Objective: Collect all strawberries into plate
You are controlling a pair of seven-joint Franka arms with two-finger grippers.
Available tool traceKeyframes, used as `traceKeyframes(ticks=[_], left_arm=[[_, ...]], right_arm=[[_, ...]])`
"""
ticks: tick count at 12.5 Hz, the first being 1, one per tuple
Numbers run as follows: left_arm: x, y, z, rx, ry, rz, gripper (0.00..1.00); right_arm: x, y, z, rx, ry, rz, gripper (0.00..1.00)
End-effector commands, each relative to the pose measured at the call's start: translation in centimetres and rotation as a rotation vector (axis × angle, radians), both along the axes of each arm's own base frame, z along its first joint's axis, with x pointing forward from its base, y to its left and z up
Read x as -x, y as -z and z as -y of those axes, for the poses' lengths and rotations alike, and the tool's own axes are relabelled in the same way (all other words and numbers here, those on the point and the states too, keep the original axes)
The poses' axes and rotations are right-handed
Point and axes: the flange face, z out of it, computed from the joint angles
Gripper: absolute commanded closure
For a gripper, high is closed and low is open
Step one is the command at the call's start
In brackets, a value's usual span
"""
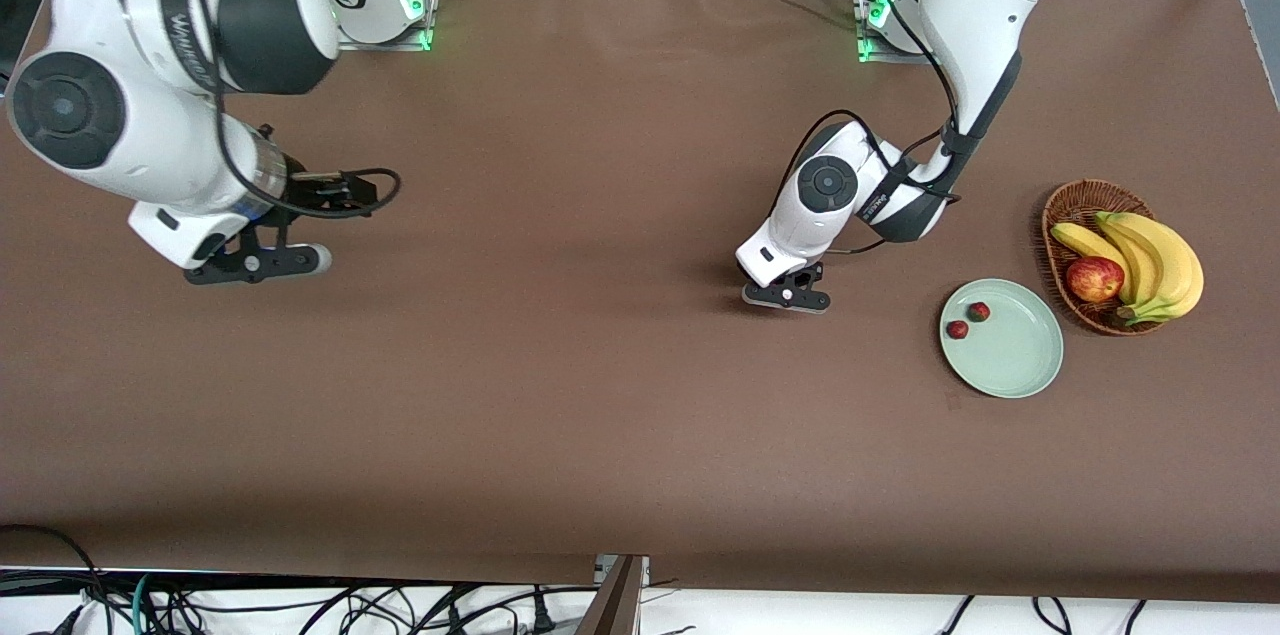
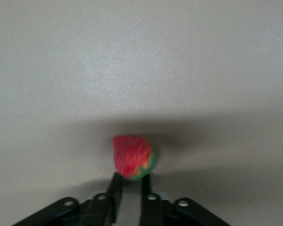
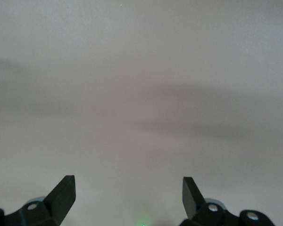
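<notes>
Strawberries [image 1: 967, 320], two small red ones, lie in the mint plate [image 1: 1020, 365]. We see the left gripper [image 2: 130, 181] down at the table, pinching a third strawberry [image 2: 132, 157], red with a green cap. The right gripper [image 3: 129, 190] moves, fingers spread. The wicker basket [image 1: 1068, 212] holds bananas [image 1: 1150, 260] and an apple [image 1: 1094, 278].

the right gripper [image 3: 129, 193] hangs over the bare brown table [image 3: 141, 94], its two dark fingertips [image 3: 63, 193] spread wide apart.
</notes>
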Motion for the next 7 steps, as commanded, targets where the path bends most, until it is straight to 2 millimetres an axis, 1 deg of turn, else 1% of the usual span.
traceKeyframes(ticks=[1,2,3,4,5,6,7], left_arm=[[-1.2,-2.0,-1.4,0.000,-0.040,0.045,1.00],[-2.8,-3.7,-3.8,0.001,-0.042,0.074,1.00],[-3.8,-5.0,-5.8,-0.011,0.013,0.086,1.00],[-4.6,-5.5,-8.0,-0.019,0.044,0.075,1.00],[-4.8,-5.5,-8.6,-0.012,0.036,0.068,1.00],[-4.6,-5.4,-7.9,0.016,-0.009,0.051,0.96],[-4.5,-5.7,-6.5,0.036,-0.039,0.050,0.73]], right_arm=[[2.0,-3.1,2.9,-0.032,-0.028,0.023,0.00],[3.1,-3.9,3.7,-0.023,-0.043,0.031,0.00],[4.2,-4.8,4.5,-0.026,-0.049,0.040,0.00],[4.8,-5.7,6.0,-0.033,-0.033,0.048,0.00],[5.7,-6.9,6.9,-0.043,-0.029,0.063,0.00],[6.8,-8.1,7.6,-0.040,-0.025,0.080,0.00],[7.7,-8.8,7.9,-0.017,-0.026,0.094,0.00]])
